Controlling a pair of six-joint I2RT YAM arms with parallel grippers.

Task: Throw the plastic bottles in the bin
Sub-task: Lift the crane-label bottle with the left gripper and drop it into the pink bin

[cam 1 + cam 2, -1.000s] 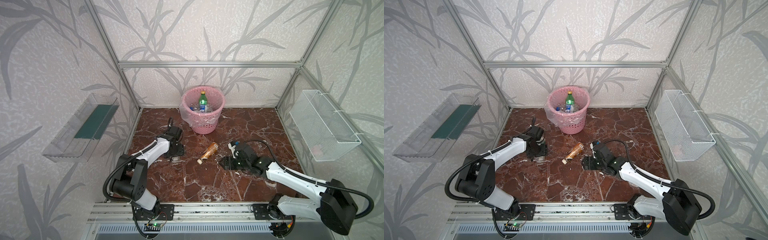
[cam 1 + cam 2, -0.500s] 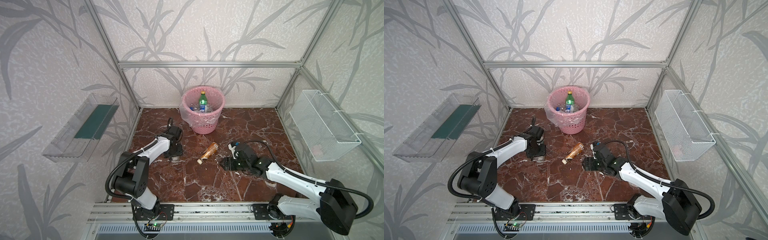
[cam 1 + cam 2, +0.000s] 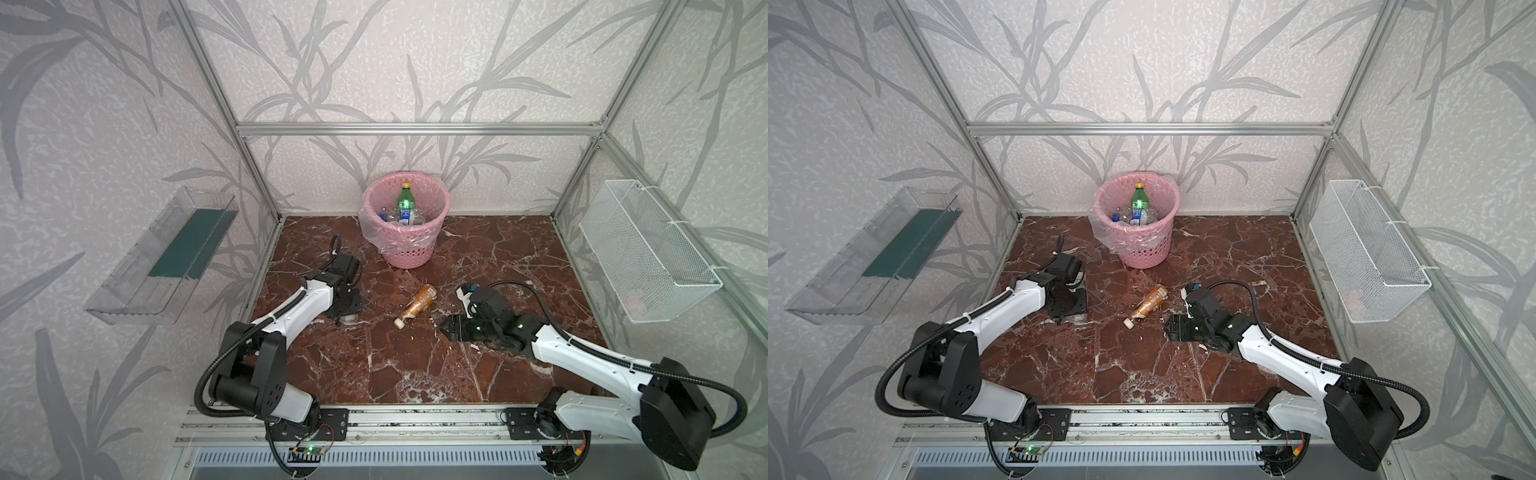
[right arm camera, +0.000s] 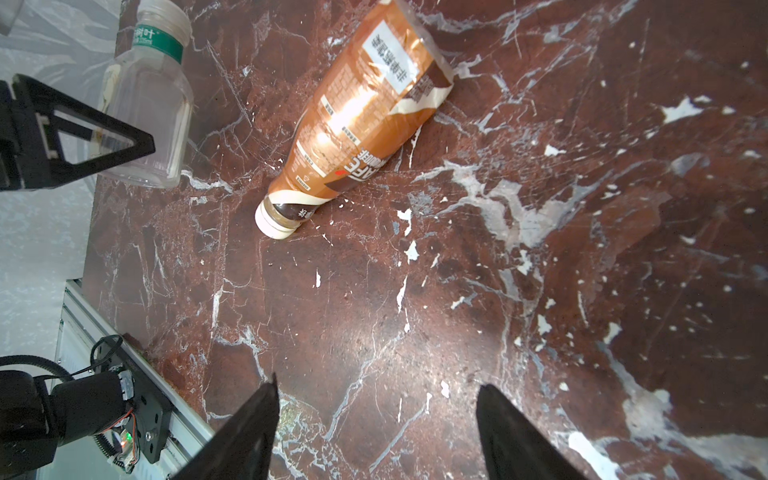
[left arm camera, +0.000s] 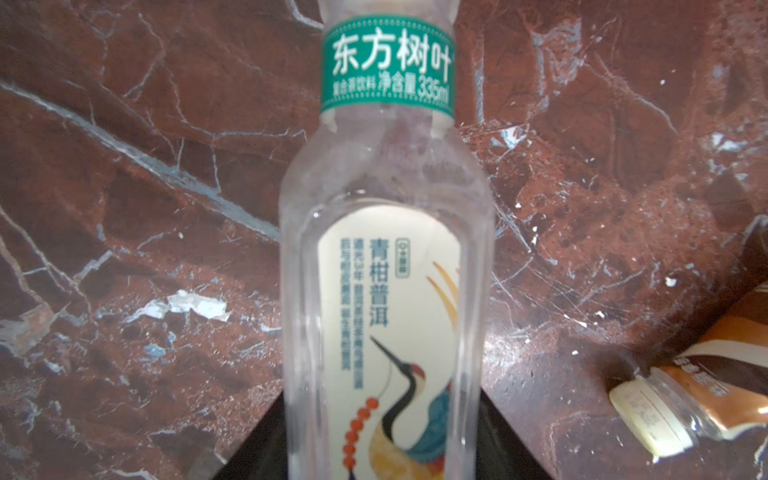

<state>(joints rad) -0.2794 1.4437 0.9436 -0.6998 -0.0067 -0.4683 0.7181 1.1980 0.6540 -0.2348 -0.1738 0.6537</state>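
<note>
likely light and crushable, the clear green-banded plastic bottle (image 5: 386,270) is pinched across its body by the left tool (image 3: 348,316) — right tool (image 4: 378,382) open, empty.

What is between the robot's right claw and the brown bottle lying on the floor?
Nothing visible: only bare floor lies between the open right gripper and the brown bottle. The clear bottle at the left gripper is off to one side.
</note>
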